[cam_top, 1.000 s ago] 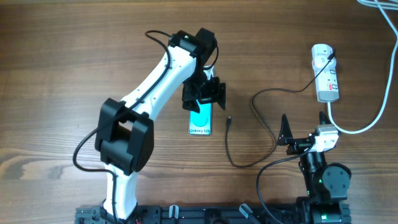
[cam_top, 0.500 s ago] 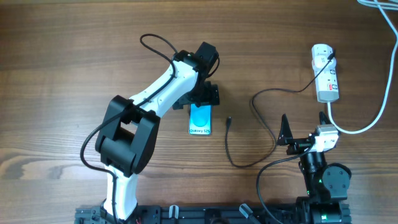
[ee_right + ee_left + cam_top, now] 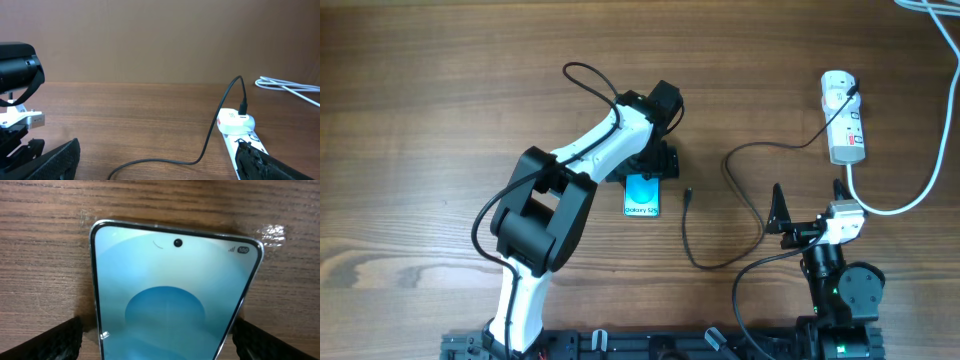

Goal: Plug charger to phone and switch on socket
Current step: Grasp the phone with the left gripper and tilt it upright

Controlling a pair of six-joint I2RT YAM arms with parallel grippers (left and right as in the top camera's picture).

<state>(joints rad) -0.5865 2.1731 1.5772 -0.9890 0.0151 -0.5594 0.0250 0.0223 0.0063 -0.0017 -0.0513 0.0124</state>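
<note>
The phone (image 3: 642,198) lies flat on the wooden table, cyan screen up. In the left wrist view its top end (image 3: 170,290) fills the frame. My left gripper (image 3: 646,165) is open and low over the phone's far end; its fingers (image 3: 55,340) straddle the phone with a small gap on each side. The charger cable (image 3: 745,200) runs from the white socket (image 3: 844,120) in a loop, and its free tip (image 3: 688,194) lies on the table just right of the phone, apart from it. My right gripper (image 3: 809,202) is open and empty, facing the socket (image 3: 235,122) and cable (image 3: 200,155).
A thick white cord (image 3: 920,195) curves from the socket off the right edge and also shows in the right wrist view (image 3: 285,86). The left arm's wrist (image 3: 15,65) shows at the left of the right wrist view. Arm bases stand at the near edge.
My left gripper has come down around the phone's far end and the left arm's elbow has swung right. The phone, cable and right arm have not moved.
</note>
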